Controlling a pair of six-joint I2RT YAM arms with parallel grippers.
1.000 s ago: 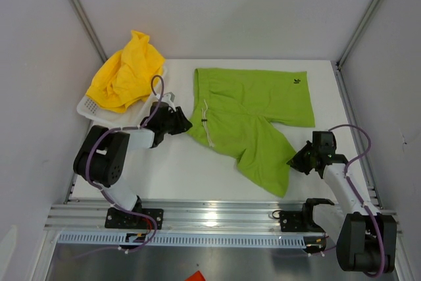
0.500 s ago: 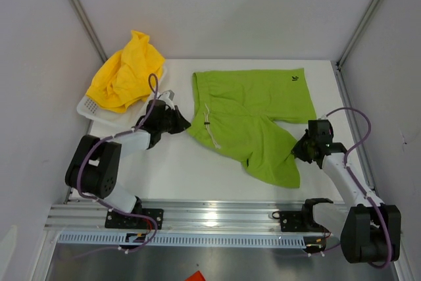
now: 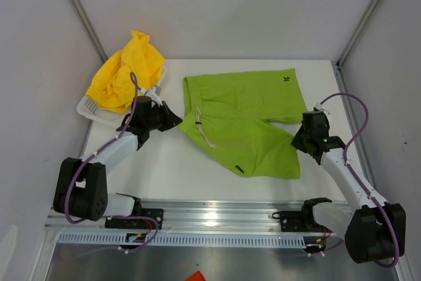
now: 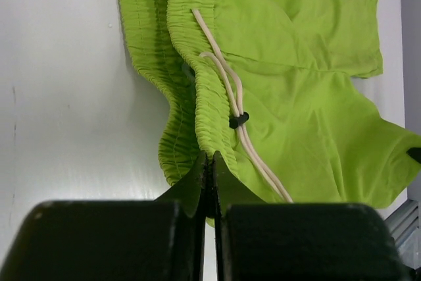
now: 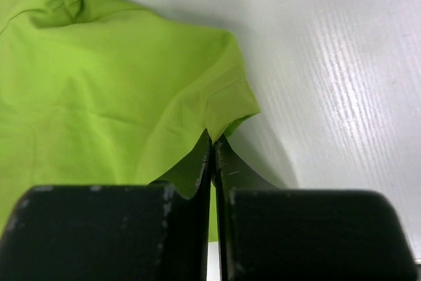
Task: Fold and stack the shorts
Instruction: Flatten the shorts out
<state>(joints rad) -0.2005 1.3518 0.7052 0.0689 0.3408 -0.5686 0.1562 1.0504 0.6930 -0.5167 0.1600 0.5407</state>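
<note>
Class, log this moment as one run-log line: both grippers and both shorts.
left gripper: shut on lime green shorts waistband | right gripper: shut on their leg hem | yellow shorts: heaped in white mesh basket

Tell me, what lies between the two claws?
The lime green shorts, spread from left claw to right claw, each pinching an edge; the top view shows it.
</note>
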